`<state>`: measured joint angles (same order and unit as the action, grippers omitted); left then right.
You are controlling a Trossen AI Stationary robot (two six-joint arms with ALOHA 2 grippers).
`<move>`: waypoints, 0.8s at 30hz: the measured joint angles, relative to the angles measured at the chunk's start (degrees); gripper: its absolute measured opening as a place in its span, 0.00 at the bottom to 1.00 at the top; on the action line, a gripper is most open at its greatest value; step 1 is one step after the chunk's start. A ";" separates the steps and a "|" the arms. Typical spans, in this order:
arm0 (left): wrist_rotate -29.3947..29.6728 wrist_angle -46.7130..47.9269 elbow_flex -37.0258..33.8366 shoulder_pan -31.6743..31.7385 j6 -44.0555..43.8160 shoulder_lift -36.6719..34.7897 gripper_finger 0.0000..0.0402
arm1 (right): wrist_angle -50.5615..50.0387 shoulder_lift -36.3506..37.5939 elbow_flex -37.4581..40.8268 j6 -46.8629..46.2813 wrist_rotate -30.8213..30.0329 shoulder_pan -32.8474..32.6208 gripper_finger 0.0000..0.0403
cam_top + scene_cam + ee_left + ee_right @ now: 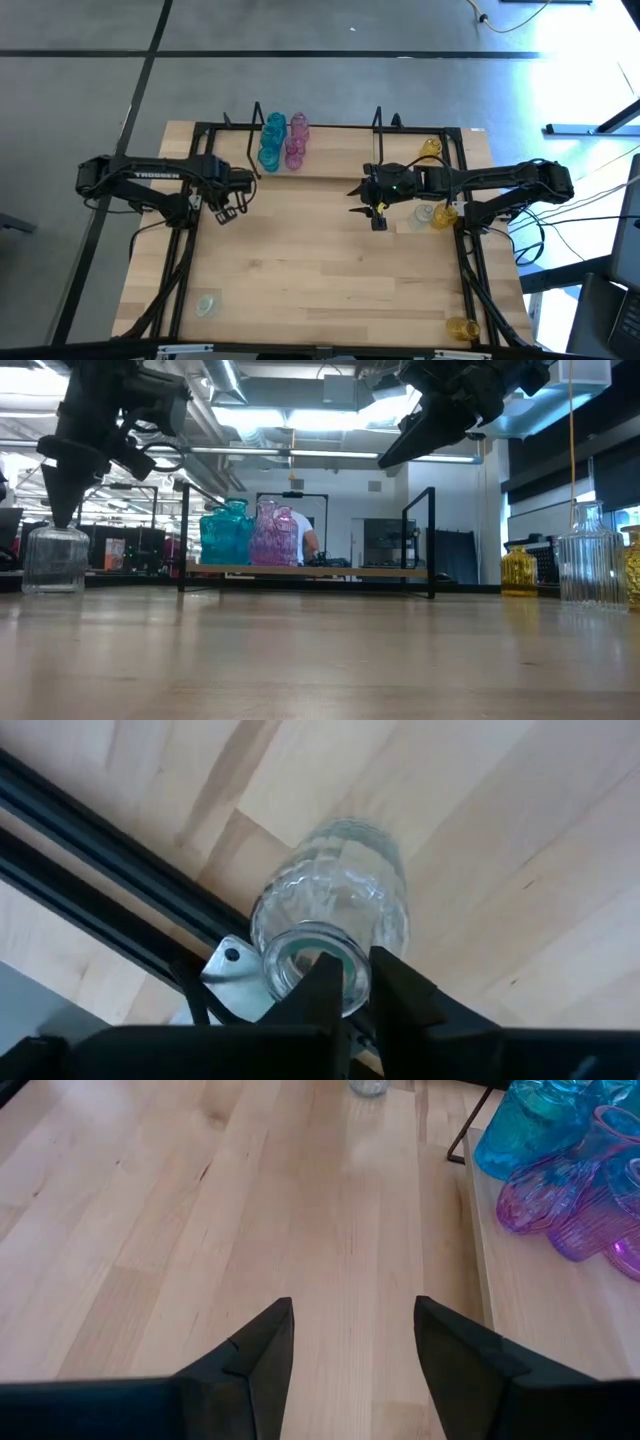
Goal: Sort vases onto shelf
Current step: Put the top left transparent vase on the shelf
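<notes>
Meanwhile the left gripper (345,982) holds a clear vase (335,925) by the rim at the table's (320,270) edge. Right gripper (352,1342), jaws spread, hovers near the shelf (330,165) holding teal vases (271,140) and pink vases (296,140).

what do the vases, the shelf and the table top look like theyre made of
The teal vases and pink vases look like tinted glass: translucent, ribbed, glossy highlights. The clear vase also looks like glass, with the wood grain showing through its patterned wall. The shelf looks like a pale wood plank with thin black end frames, probably metal. The table is light butcher-block wood in a matte finish.
</notes>
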<state>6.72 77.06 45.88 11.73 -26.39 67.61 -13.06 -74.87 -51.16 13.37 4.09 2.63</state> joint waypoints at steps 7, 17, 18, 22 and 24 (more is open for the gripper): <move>0.60 -1.10 4.87 -3.07 0.10 0.10 0.07 | 0.04 0.00 0.00 0.00 0.00 -0.01 0.47; 1.14 -5.41 14.02 -9.89 4.09 1.67 0.07 | 0.07 0.00 0.00 0.02 0.00 -0.01 0.47; 1.20 -5.54 15.06 -10.54 4.13 2.38 0.08 | 0.08 0.00 0.00 0.02 -0.01 -0.01 0.47; 1.41 -7.16 19.98 -12.48 5.25 6.59 0.08 | 0.11 0.00 0.00 0.02 -0.01 0.01 0.47; 2.42 -7.53 22.80 -13.03 6.55 9.45 0.08 | 0.09 0.00 0.00 0.02 -0.01 -0.01 0.47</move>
<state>9.14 69.53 68.68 -1.30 -19.84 77.06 -12.97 -74.87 -51.16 13.39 4.08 2.61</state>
